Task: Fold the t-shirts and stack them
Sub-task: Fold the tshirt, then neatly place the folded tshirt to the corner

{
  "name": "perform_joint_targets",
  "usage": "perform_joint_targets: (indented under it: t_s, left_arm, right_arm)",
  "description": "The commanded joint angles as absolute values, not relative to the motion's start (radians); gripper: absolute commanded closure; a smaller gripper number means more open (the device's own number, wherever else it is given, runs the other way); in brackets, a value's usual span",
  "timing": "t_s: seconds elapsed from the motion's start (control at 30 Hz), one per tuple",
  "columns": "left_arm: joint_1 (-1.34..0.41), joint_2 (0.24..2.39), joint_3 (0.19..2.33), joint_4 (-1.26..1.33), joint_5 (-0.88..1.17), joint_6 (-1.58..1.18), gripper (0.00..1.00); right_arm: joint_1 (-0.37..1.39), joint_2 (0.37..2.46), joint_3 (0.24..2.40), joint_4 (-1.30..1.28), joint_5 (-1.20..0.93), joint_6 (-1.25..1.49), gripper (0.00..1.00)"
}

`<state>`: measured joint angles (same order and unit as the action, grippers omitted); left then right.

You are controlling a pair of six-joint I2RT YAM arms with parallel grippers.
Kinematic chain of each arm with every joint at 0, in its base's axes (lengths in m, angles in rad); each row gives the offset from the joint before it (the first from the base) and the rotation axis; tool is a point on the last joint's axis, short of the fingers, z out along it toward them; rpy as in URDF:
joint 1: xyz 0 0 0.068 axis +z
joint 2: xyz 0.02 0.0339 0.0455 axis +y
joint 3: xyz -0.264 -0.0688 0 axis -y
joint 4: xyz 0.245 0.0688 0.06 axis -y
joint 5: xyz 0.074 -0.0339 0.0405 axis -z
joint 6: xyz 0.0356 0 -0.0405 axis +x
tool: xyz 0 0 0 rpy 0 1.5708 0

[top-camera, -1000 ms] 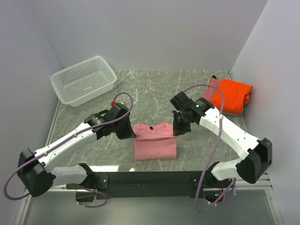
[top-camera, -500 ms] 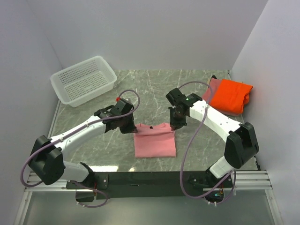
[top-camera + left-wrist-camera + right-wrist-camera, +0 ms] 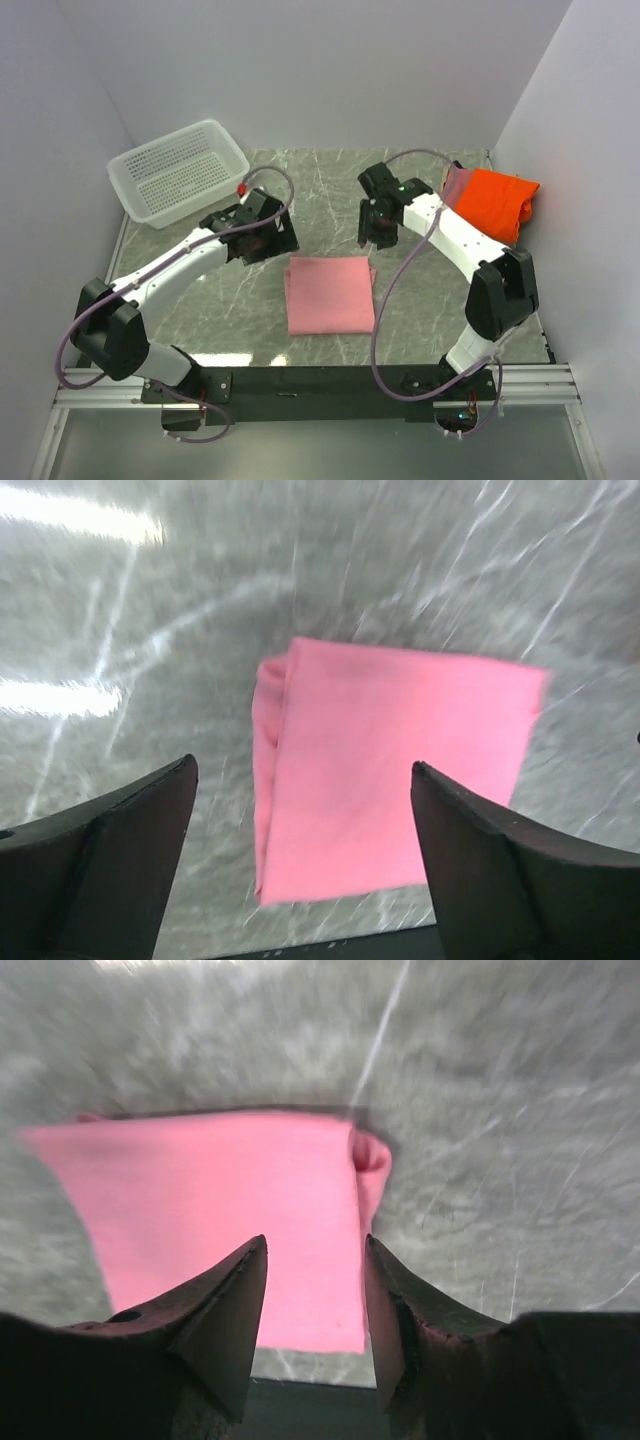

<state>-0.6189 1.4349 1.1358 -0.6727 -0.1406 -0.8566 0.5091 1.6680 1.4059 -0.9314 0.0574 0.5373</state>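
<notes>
Basket (image 3: 178, 172) back left, orange t-shirt (image 3: 492, 205) back right, pink t-shirt (image 3: 330, 293) centre.

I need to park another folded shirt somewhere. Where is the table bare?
The table is bare at the back, between the white basket and the orange shirt, and also beside the pink shirt's left edge. It is crowded just behind the pink shirt, where the left hand and right hand hover.

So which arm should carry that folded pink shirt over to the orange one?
Probably right. The right end effector hovers open beside the folded pink cloth shirt, and the bright orange folded shirt lies on that arm's side.
</notes>
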Motion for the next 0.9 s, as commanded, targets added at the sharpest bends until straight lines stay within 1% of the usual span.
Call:
perform_joint_targets:
  t_s: [0.0,0.1,0.13,0.23,0.27,0.37,0.47,0.5,0.6,0.73,0.87]
  left_arm:
    - [-0.611,1.368,1.203,-0.704,-0.242,-0.848,0.07]
    - [-0.609,1.359,1.155,-0.649,-0.161,-0.833,0.06]
    - [-0.609,1.362,1.134,-0.626,-0.134,-0.828,0.07]
    - [-0.609,1.356,1.049,-0.522,-0.020,-0.836,0.09]
    - [-0.611,1.356,1.026,-0.503,-0.008,-0.842,0.09]
    - [-0.612,1.370,1.019,-0.474,0.035,-0.830,0.10]
    - [-0.614,1.391,1.000,-0.450,0.080,-0.810,0.10]
    - [-0.614,1.396,0.990,-0.439,0.095,-0.807,0.10]
    - [-0.618,1.423,0.942,-0.407,0.133,-0.816,0.10]
    - [-0.638,1.443,0.884,-0.353,0.156,-0.827,0.11]
    - [-0.650,1.463,0.856,-0.328,0.163,-0.834,0.11]
  right_arm:
    - [0.499,1.582,1.491,-0.969,0.132,0.538,0.48]
    - [0.502,1.522,1.428,-0.937,0.055,0.537,0.48]
    - [0.502,1.496,1.399,-0.925,0.032,0.541,0.48]
    - [0.500,1.456,1.248,-0.858,-0.057,0.561,0.48]
    - [0.499,1.425,1.168,-0.815,-0.075,0.575,0.47]
    - [0.496,1.356,1.031,-0.726,-0.158,0.594,0.45]
    - [0.486,1.289,0.922,-0.634,-0.257,0.588,0.39]
    - [0.474,1.270,0.893,-0.608,-0.279,0.586,0.35]
    - [0.419,1.204,0.772,-0.514,-0.372,0.588,0.29]
    - [0.355,1.155,0.622,-0.419,-0.477,0.568,0.26]
    - [0.325,1.166,0.572,-0.332,-0.529,0.532,0.25]
